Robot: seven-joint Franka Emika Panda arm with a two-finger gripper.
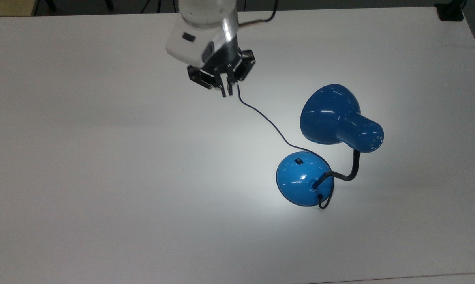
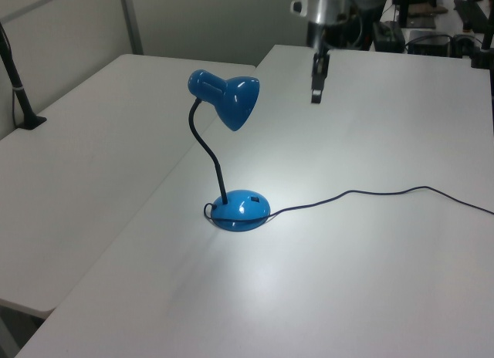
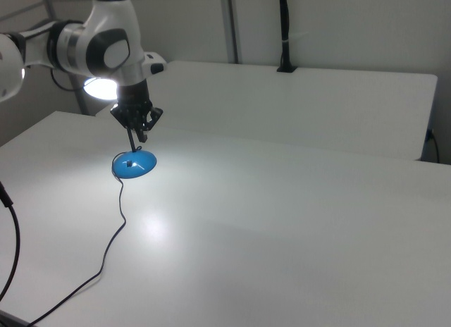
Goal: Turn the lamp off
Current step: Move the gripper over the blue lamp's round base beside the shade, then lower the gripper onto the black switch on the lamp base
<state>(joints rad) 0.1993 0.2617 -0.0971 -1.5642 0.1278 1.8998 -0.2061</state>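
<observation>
- While the lamp stands on the white worktop, it shines a bright patch around its round base.
- In the top view, the end effector hangs at about 10 o'clock from the base, well apart from it.
- Its fingers are close together, holding nothing.
- It is above the black cord.
</observation>
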